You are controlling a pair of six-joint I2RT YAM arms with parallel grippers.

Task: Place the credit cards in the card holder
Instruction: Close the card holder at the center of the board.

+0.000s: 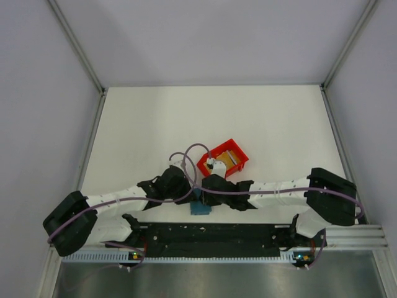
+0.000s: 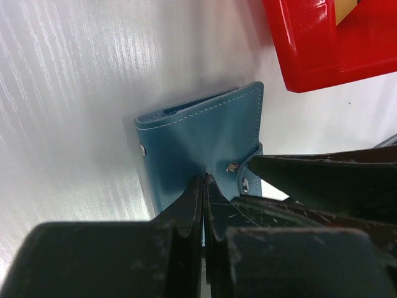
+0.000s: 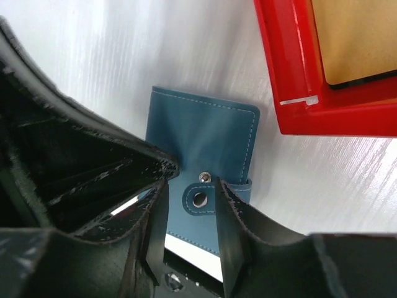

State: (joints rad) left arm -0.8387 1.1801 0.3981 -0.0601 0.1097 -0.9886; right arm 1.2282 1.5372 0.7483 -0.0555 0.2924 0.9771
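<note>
The card holder (image 2: 198,136), a flat teal wallet, lies folded on the white table (image 1: 248,118) between both arms, at their gripper tips. My left gripper (image 2: 205,177) is shut, its tips pressed together on the holder's cover beside the snap stud. My right gripper (image 3: 192,186) is open, its jaws standing either side of the holder's snap tab (image 3: 200,198) without closing on it. A tan credit card (image 3: 356,37) lies in the red bin (image 3: 291,93), with a black card's edge (image 3: 347,84) showing under it.
The red bin (image 1: 223,158) sits just beyond the card holder, close to both wrists. In the right wrist view the left gripper's black finger (image 3: 93,155) crowds in from the left. Metal rails border the table's left and right sides.
</note>
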